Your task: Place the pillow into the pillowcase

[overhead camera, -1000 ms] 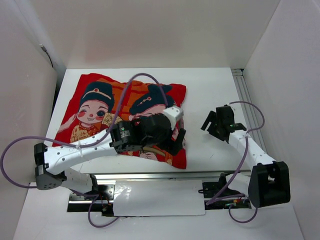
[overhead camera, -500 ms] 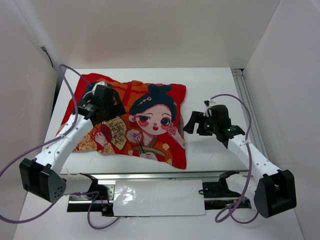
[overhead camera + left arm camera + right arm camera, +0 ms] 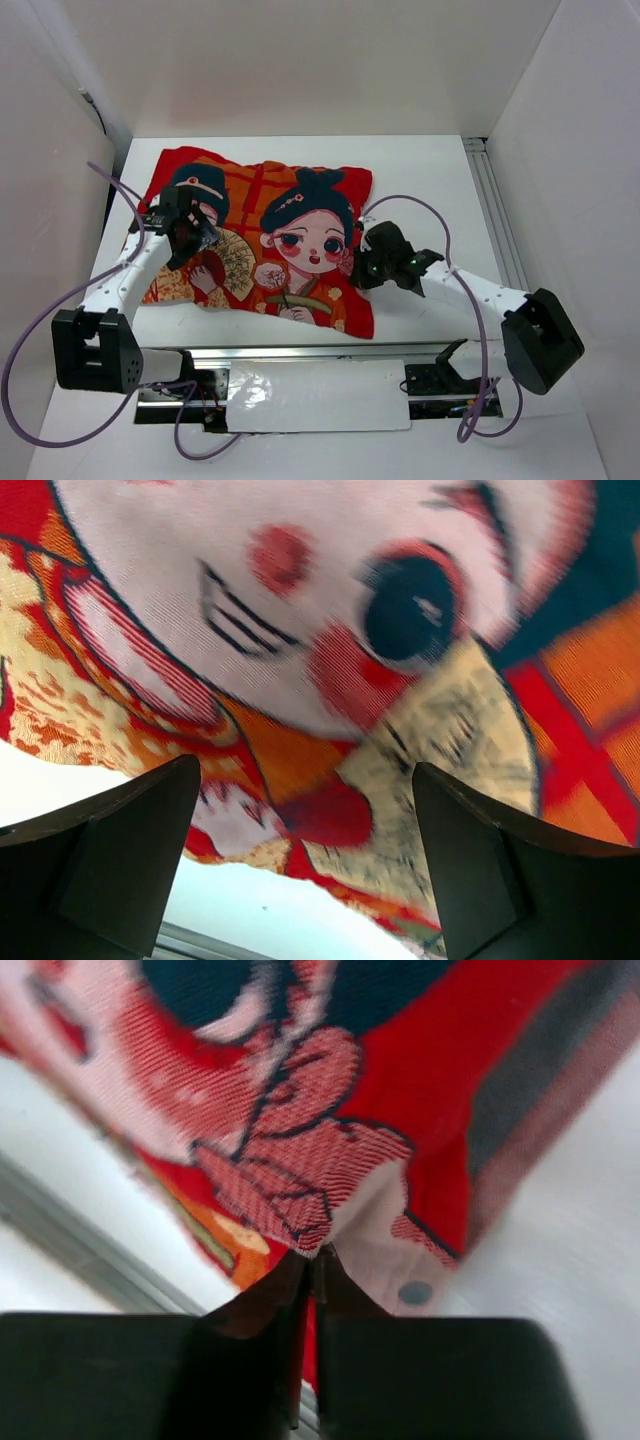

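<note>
Left tool hangs over the left side of the red pillowcase, fingers spread wide with nothing gripped, only printed fabric showing between them. The pillowcase lies across the left and middle of the white bench. On the right, the right tool is squeezed tight, pinching the pillowcase's right edge.

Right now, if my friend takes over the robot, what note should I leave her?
Left pincer: open, over the left figure on the red fabric pillowcase with cartoon figures.
Right pincer: shut, seemingly pinching the pillowcase's right edge.
Pillow: none in view outside; the case looks flat, with no sign of one inside.
Left to do: check the opening, then let go.
</note>
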`<action>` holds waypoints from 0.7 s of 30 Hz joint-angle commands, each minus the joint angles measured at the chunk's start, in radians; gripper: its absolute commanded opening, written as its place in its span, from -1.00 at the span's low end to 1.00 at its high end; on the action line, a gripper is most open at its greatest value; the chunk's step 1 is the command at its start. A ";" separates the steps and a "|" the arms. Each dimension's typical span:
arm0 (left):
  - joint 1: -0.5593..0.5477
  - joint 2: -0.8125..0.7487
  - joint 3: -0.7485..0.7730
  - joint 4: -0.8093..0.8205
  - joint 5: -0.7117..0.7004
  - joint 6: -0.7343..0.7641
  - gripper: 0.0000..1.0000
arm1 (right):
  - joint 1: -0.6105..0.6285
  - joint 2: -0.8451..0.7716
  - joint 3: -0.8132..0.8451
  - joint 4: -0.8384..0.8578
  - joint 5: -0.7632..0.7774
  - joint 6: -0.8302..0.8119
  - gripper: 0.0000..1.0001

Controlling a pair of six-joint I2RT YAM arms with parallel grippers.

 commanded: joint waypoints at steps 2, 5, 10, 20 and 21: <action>0.087 0.023 -0.079 0.053 0.049 -0.022 1.00 | 0.002 0.046 -0.048 -0.009 0.180 0.042 -1.00; 0.162 0.023 -0.174 0.086 0.093 -0.048 0.86 | -0.062 0.057 -0.072 -0.067 0.228 0.071 -1.00; 0.241 0.035 -0.240 0.094 0.173 -0.068 0.45 | -0.167 0.067 -0.095 -0.199 0.320 0.137 -1.00; 0.158 -0.184 -0.007 -0.059 0.138 -0.069 1.00 | -0.292 -0.051 0.141 -0.317 0.413 0.177 -1.00; 0.158 -0.215 0.019 -0.059 0.138 -0.059 1.00 | -0.308 -0.051 0.210 -0.333 0.435 0.177 -1.00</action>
